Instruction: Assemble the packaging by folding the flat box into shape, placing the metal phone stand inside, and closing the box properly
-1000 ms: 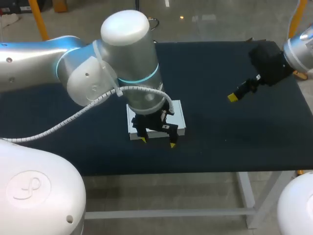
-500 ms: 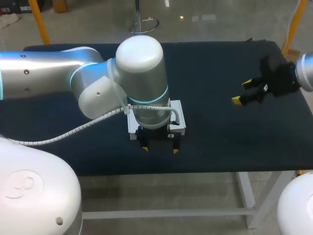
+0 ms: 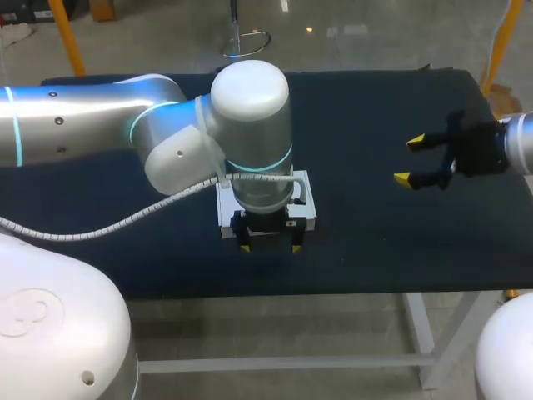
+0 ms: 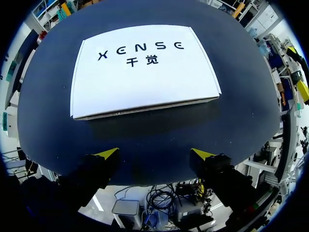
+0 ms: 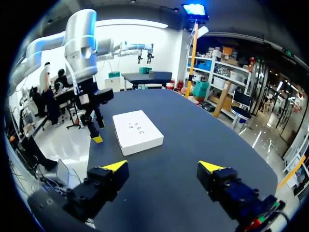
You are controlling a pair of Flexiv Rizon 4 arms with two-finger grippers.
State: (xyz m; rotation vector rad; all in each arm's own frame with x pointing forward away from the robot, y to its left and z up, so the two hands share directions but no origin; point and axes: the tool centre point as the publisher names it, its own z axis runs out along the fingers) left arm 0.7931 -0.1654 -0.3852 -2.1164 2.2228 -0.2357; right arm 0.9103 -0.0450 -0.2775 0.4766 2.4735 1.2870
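A: Logging the change. The left gripper (image 3: 270,247) is swinging square to the shallow white cardboard box with dark lettering (image 3: 306,198) and settling low at its near edge. A second ago it was sitting skewed above the box. The box itself is not shifting on the dark blue table (image 3: 375,233).

B: Fingers?

A: Spread wide, gripping nothing. In the left wrist view the box (image 4: 145,67) is lying ahead of both yellow tips (image 4: 108,153), apart from them, with its long edge facing the gap between them.

B: And the right gripper (image 3: 409,160)?

A: It is rolling its wrist and drifting back toward its own side. Its fingers are parted and carrying nothing. In the right wrist view the box (image 5: 137,131) is sitting well ahead of its fingers.

B: What is this meaning for the task?

A: My judgement is that the left arm is lining up on the box's near edge, so the box work is only beginning. The metal phone stand is not showing in any view.

B: Pose?

A: The left arm is reaching across from its side, wrist pointing down. The right arm is hovering above the table, well apart from the box.
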